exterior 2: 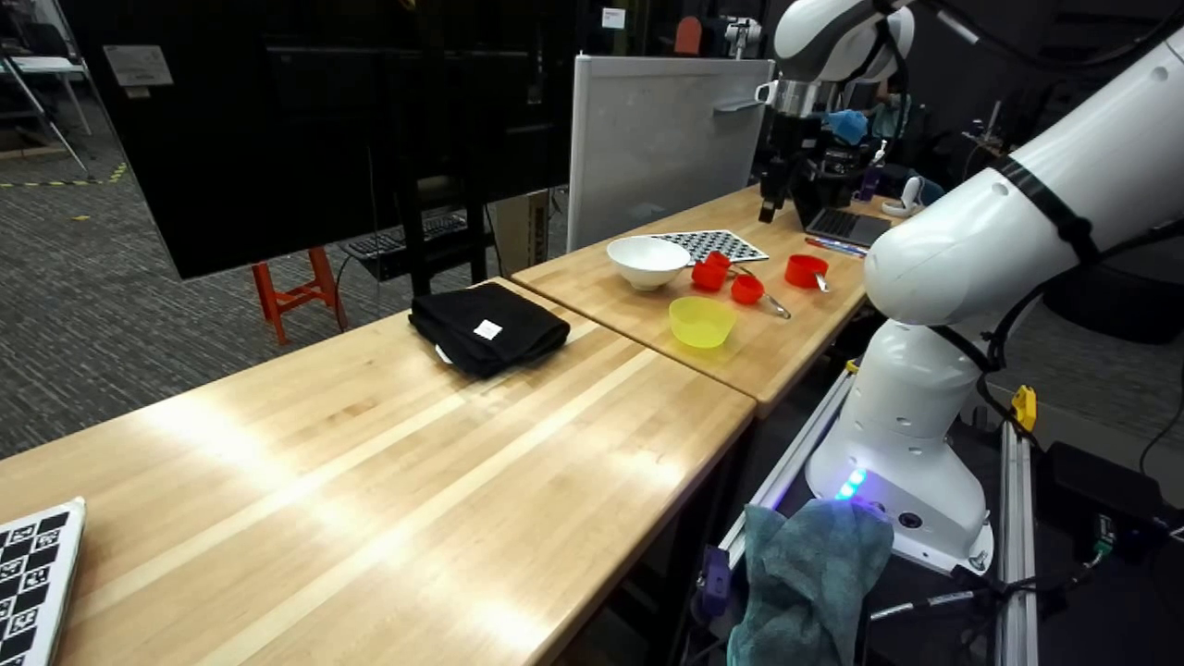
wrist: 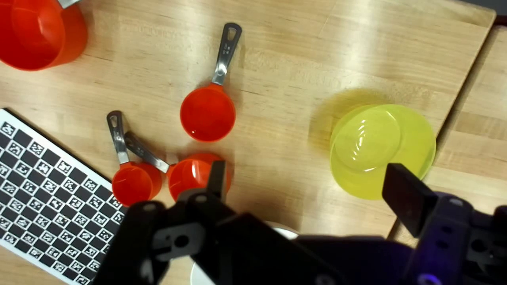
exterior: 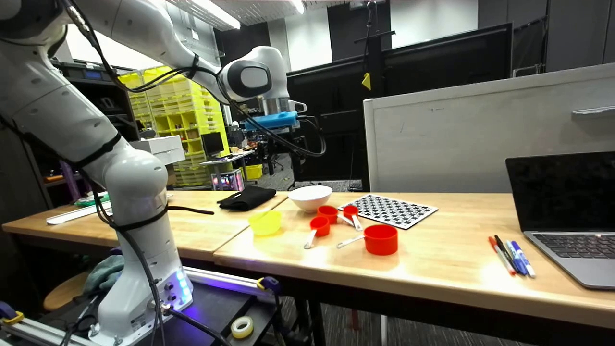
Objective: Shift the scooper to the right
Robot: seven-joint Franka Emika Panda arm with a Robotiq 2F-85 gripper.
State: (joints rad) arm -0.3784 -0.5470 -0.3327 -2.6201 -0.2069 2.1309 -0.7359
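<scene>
Several red scoops with metal handles lie on the table. The largest scoop (exterior: 381, 240), about the yellow bowl's size, stands apart near the front edge, also in an exterior view (exterior 2: 804, 270) and at the wrist view's top left (wrist: 41, 37). A smaller scoop (wrist: 208, 114) lies nearer the yellow bowl (wrist: 380, 150). Two more scoops (wrist: 134, 184) (wrist: 192, 176) sit close together by the checkered board. I cannot tell which is meant. My gripper (wrist: 307, 170) is open and empty, high above the table in both exterior views (exterior: 283, 166) (exterior 2: 803, 196). Its left finger partly hides one scoop.
A white bowl (exterior: 310, 198) stands behind the scoops, mostly hidden by the gripper in the wrist view. The checkered board (exterior: 390, 210) lies beside it. Pens (exterior: 513, 257) and a laptop (exterior: 576, 240) are farther along the table. A black cloth (exterior 2: 488, 328) lies beside the table seam.
</scene>
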